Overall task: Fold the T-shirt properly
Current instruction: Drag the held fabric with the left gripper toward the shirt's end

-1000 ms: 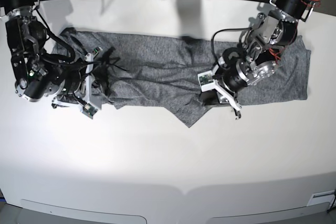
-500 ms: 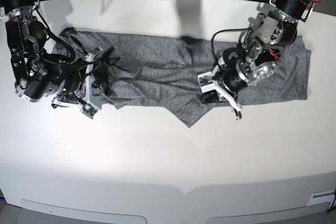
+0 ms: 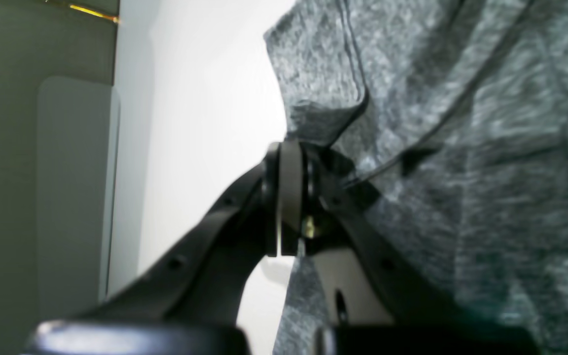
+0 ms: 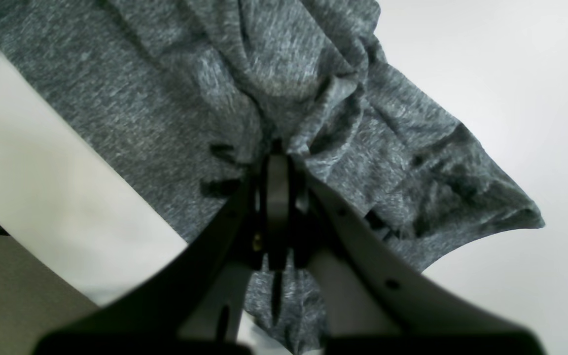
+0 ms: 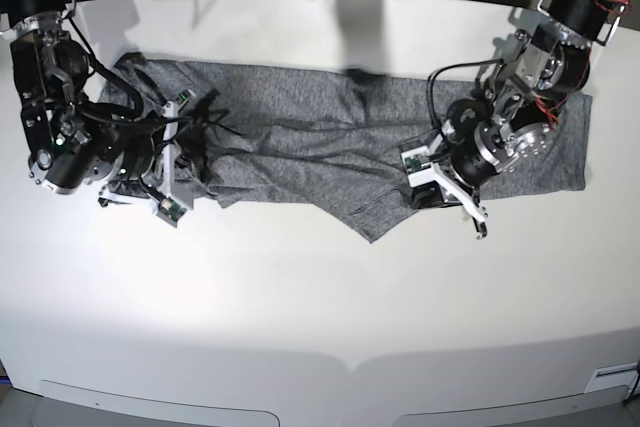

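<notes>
grey t-shirt stretched out wide on the white table, both grippers clamped down on it.

we see the shirt lying flat-ish across the far half of the table, heather grey, plain, wrinkled, with a pointed flap poking toward the near edge around the middle. from the base view the left gripper sits at the near hem on that view's right, and the right gripper is at the bunched end on its left. only the wrist views show the grips: the left gripper has its jaws pressed together on a fold at the shirt's edge, and the right gripper is pinched tight into a gathered bunch of fabric.
</notes>
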`<state>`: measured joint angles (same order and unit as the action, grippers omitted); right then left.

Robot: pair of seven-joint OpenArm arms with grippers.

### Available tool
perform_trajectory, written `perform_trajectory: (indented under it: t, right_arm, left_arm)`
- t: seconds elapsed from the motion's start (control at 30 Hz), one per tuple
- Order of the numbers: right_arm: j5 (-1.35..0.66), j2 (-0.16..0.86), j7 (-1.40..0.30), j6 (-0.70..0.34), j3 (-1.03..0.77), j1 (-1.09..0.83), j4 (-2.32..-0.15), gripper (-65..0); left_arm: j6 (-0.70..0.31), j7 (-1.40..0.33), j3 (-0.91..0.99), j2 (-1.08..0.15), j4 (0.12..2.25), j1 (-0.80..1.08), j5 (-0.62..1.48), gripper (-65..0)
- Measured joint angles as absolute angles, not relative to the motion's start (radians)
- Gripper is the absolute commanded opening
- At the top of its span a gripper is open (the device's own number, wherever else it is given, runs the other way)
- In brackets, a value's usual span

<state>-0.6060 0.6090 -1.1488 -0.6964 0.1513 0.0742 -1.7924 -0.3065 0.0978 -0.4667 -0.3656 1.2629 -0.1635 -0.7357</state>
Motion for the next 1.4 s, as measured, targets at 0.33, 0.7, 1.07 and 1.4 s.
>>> perform_trajectory:
  t: [0.33, 0.7, 1.07, 1.4]
  right_arm:
    - [-0.606, 0.609, -1.142, -0.696, 0.151, 0.074, -1.792, -65.0]
    - [-0.655, 0.609, -1.139, -0.696, 0.151, 0.074, -1.792, -65.0]
    - [-0.658, 0.61, -1.158, -0.696, 0.151, 0.075, -1.817, -65.0]
    - [-0.658, 0.61, -1.285, -0.696, 0.151, 0.075, -1.82, -65.0]
  left_arm:
    - [-0.303, -0.168, -0.469, -0.508, 1.467, -0.114, -0.578, -65.0]
    - [-0.19, -0.53, -0.471, -0.723, 1.757, 0.03, -0.444, -65.0]
    - [-0.156, -0.615, -0.467, -0.749, 1.764, 0.128, -0.454, -65.0]
    - [-0.065, -0.554, -0.466, -0.713, 1.764, 0.127, -0.455, -65.0]
